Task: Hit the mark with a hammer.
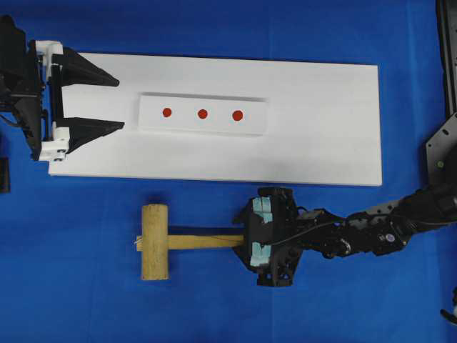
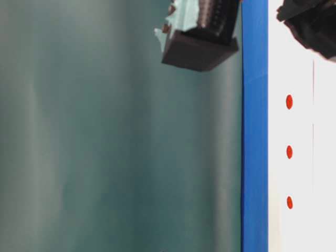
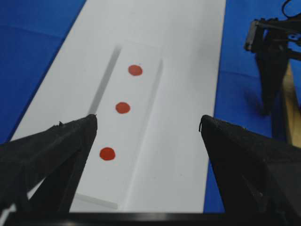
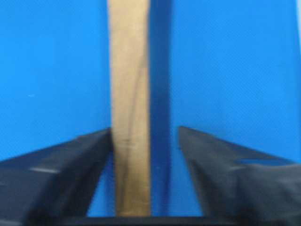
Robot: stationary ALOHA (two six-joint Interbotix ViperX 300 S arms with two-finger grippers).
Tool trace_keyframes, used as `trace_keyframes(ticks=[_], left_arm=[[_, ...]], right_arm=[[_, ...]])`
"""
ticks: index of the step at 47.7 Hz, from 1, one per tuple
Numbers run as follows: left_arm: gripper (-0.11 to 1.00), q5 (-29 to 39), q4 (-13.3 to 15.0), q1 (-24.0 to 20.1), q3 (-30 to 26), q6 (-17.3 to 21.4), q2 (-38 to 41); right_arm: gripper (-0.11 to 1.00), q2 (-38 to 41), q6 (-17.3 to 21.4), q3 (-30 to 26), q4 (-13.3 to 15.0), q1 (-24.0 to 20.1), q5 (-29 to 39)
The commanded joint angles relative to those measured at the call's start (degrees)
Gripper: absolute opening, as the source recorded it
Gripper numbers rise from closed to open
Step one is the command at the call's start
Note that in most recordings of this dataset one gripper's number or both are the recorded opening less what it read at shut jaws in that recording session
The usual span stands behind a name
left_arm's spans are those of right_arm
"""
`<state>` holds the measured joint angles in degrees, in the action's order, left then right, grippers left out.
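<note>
The hammer lies on the blue cloth in front of the white board; its head [image 1: 154, 241] is to the left and its flat handle [image 1: 207, 241] points right. My right gripper [image 1: 248, 241] is open and straddles the handle's end. In the right wrist view [image 4: 145, 129] the left finger touches the handle [image 4: 129, 94], and the right finger stands a gap away. Three red marks [image 1: 203, 113] sit in a row on a small raised white plate [image 1: 186, 123]. My left gripper [image 1: 120, 103] is open and empty at the board's left end, left of the marks [image 3: 122, 108]; it also shows in its own wrist view [image 3: 148, 117].
The white board [image 1: 321, 136] lies across the blue tabletop [image 1: 71, 286]. The right arm [image 1: 371, 232] stretches in from the right edge. In the left wrist view the right gripper's body [image 3: 270, 56] and part of the handle [image 3: 291, 108] show at far right.
</note>
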<state>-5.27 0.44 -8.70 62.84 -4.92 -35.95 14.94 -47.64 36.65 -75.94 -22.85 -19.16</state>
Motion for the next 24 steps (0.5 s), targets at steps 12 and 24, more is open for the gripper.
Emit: trace_keyframes(ticks=[12,24], left_arm=[[0.89,0.8,0.1,0.6,-0.5,-0.2,-0.4],[0.89,0.8,0.1,1.6,-0.4,-0.1,-0.4]], right_arm=[[0.76,-10.1,-3.0,0.9,0.6,0.1,-0.4],[0.76,-19.8,-7.6,3.3,0.6,1.0,-0.3]])
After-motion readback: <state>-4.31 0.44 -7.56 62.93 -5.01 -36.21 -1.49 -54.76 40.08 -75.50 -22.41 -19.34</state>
